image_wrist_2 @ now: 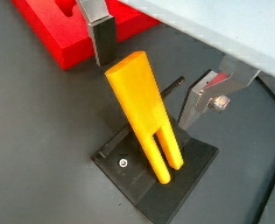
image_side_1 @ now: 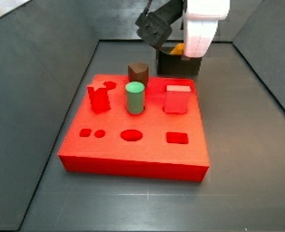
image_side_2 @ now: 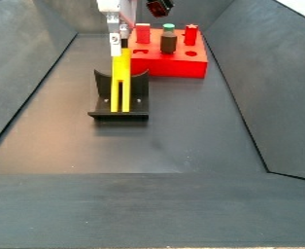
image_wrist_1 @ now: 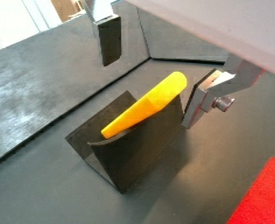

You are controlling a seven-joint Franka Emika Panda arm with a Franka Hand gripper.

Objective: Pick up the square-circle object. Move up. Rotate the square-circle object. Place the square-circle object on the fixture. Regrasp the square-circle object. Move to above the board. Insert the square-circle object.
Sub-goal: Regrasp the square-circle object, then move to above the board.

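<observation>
The square-circle object (image_wrist_1: 146,107) is a slim yellow-orange peg that leans upright in the dark fixture (image_wrist_1: 128,153), its forked lower end on the base plate (image_wrist_2: 151,179). In both wrist views my gripper (image_wrist_2: 148,83) is open and straddles the peg's upper end (image_wrist_2: 130,74). One finger (image_wrist_1: 109,39) and the other (image_wrist_1: 204,101) each stand clear of it with a gap. In a side view the gripper (image_side_2: 117,39) hangs just above the peg (image_side_2: 120,78). The red board (image_side_1: 132,136) lies beside the fixture (image_side_1: 175,63).
The board carries a green cylinder (image_side_1: 134,98), a brown peg (image_side_1: 139,72) and red blocks (image_side_1: 178,98). Grey walls (image_side_2: 45,78) enclose the dark floor. A corner of the board (image_wrist_1: 263,197) lies close to the fixture.
</observation>
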